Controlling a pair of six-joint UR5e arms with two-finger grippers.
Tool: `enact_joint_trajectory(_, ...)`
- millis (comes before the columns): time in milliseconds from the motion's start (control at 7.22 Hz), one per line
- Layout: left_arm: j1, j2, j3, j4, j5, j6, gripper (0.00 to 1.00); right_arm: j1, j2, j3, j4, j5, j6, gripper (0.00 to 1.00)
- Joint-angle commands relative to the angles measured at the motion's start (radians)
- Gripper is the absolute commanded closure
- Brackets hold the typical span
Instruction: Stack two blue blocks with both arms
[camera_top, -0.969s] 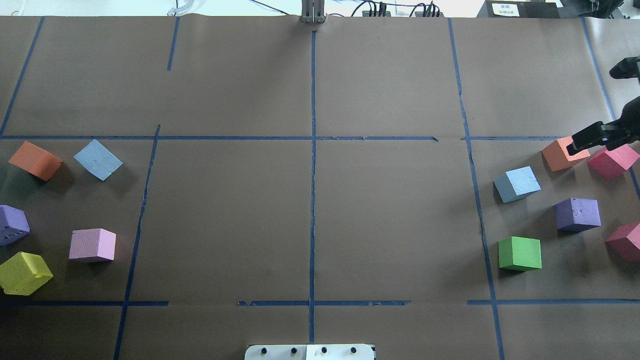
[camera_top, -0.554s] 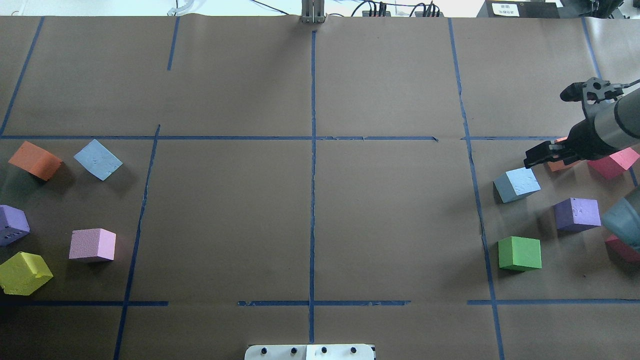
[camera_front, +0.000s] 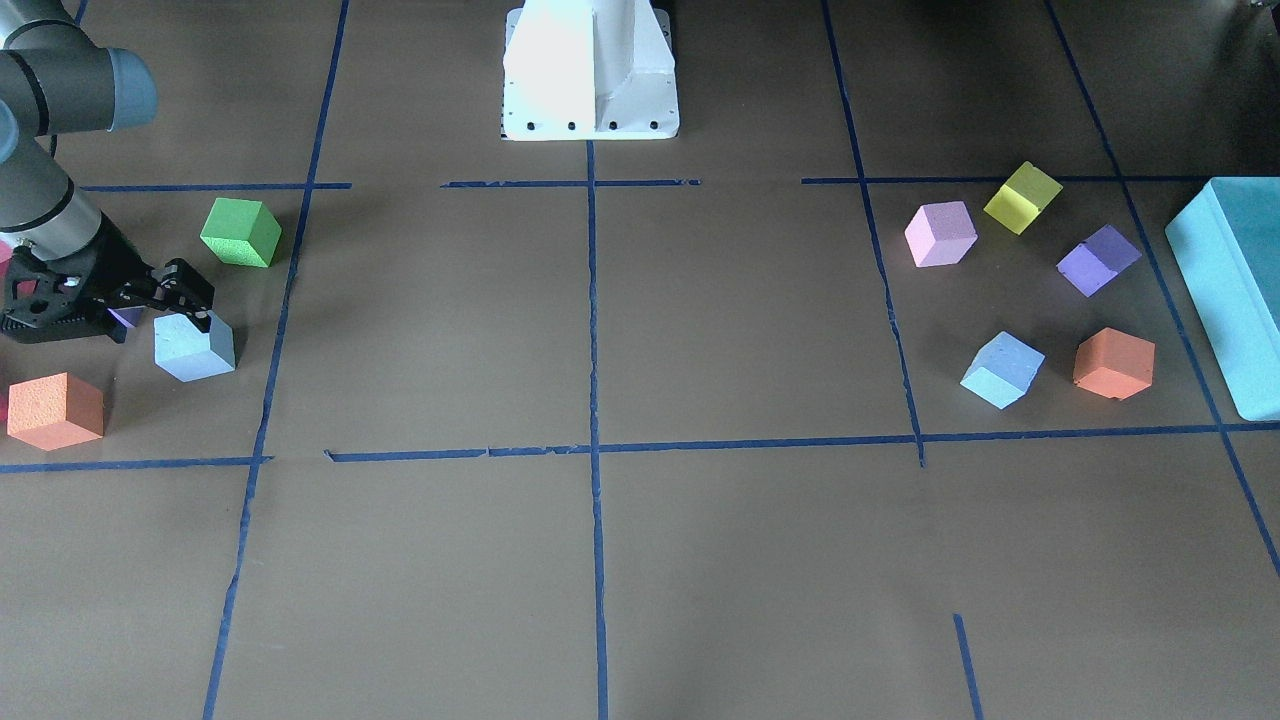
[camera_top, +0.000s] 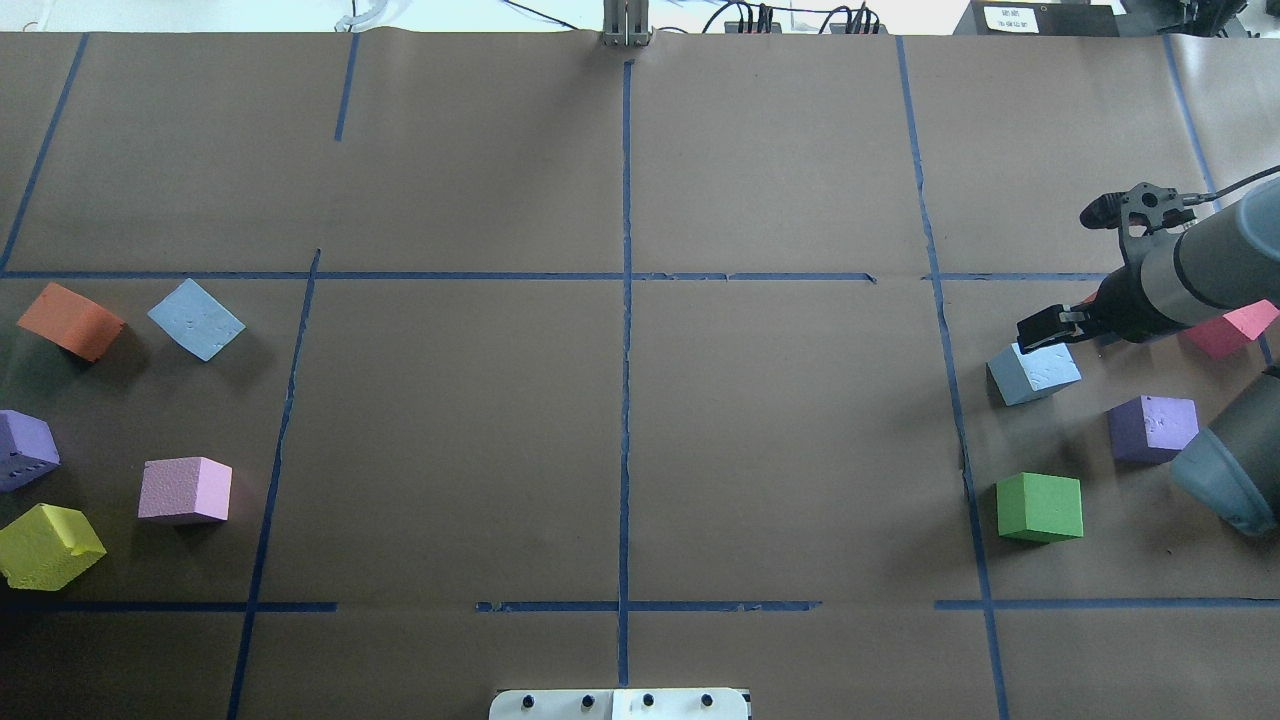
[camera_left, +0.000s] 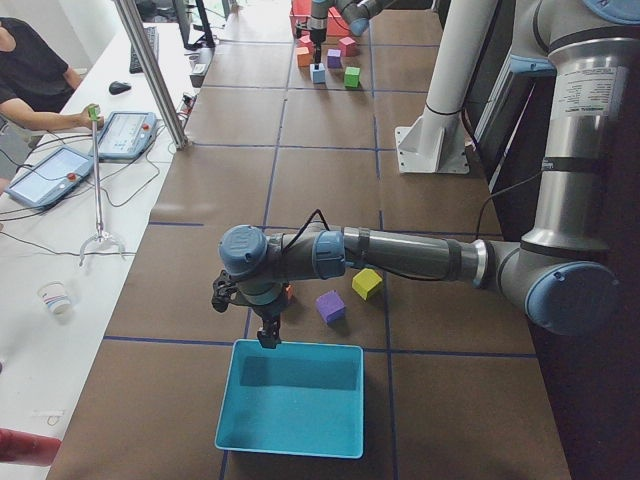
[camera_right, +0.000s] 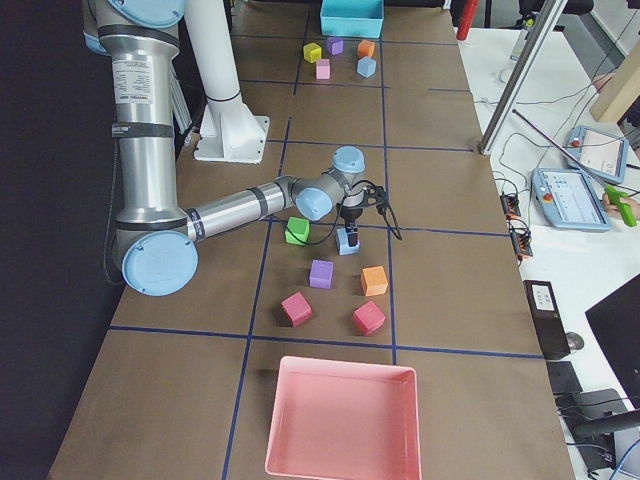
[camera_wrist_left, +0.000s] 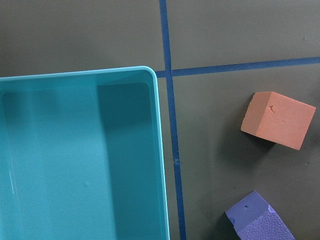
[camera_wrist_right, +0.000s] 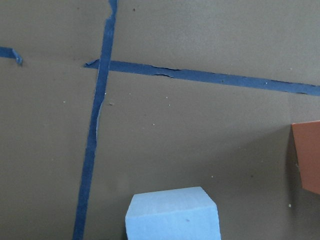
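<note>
Right hand (camera_top: 1032, 331) sits over the 12 o'clock edge of blue block (camera_top: 1034, 368), at 3 o'clock on the surface (camera_top: 620, 450). Cannot tell if it is spread. An off-centre descent may shove the block. Other blue block (camera_top: 196, 318) lies at 9 o'clock.

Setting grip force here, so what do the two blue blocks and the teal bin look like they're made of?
Right-side blue block: likely foam, matte, with a fine grainy surface and small pits on top. Left-side blue block: same look, with a pitted matte face. Teal bin: probably moulded plastic, smooth with a soft sheen and a rounded corner.
</note>
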Motion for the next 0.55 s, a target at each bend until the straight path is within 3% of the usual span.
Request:
enact_joint_trajectory(0,0.0,-0.002,-0.001,0.0,0.0,-0.002,0.0,-0.03,0.03,-0.058,0.0,-0.026,-0.023,0.02)
enact_joint_trajectory(138,-0.001,0.0,-0.009,0.0,0.0,-0.002,0.0,-0.03,0.028,-0.067,-0.001,-0.029,-0.07,0.03)
enact_joint_trajectory(277,-0.002,0.0,-0.024,0.0,0.0,-0.003,0.0,-0.032,0.03,-0.084,-0.001,-0.029,-0.074,0.1)
enact_joint_trajectory(415,-0.002,0.0,-0.029,0.0,0.0,-0.003,0.0,-0.03,0.03,-0.084,0.0,-0.029,-0.071,0.5)
